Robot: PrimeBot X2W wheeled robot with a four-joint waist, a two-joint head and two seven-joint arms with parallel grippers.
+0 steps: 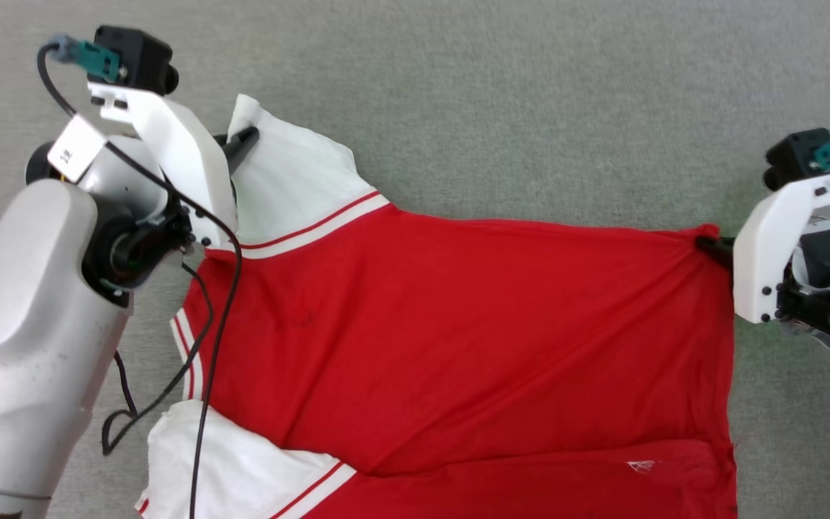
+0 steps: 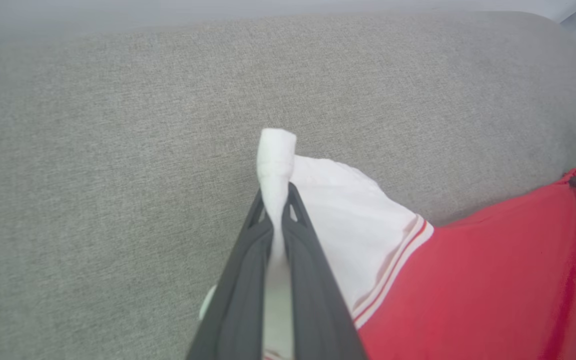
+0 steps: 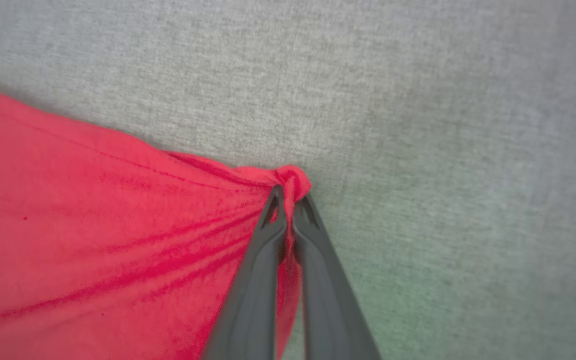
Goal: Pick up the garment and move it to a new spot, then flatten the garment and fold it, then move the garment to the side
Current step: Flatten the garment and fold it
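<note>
- While both tools hold it taut, the garment (image 1: 458, 324) lies spread on the grey cloth-covered bench (image 1: 530, 86). Its red body crosses the middle of the head view and its near part runs off the bottom edge.
- The left tool (image 1: 244, 138) is closed on the edge of the far white sleeve (image 1: 292, 180); the left wrist view shows white cloth pinched between its fingers.
- The right tool (image 1: 708, 245) is clamped on a bunched red corner, with tension creases fanning out from it.
- Progress, as I judge it: the garment sits in a spot and is largely smooth, so flattening looks nearly done. A line low in the head view may be a first fold, but I cannot tell. Folding proper and the move to the side remain.
- Room: wide bare bench lies beyond the garment's far edge, with a narrower strip past the right tool. The bench's rounded corner (image 2: 563, 30) is well apart from the cloth.
- A black cable (image 1: 202, 404) from the left arm drapes over the near sleeve (image 1: 242, 468) and could snag.
</note>
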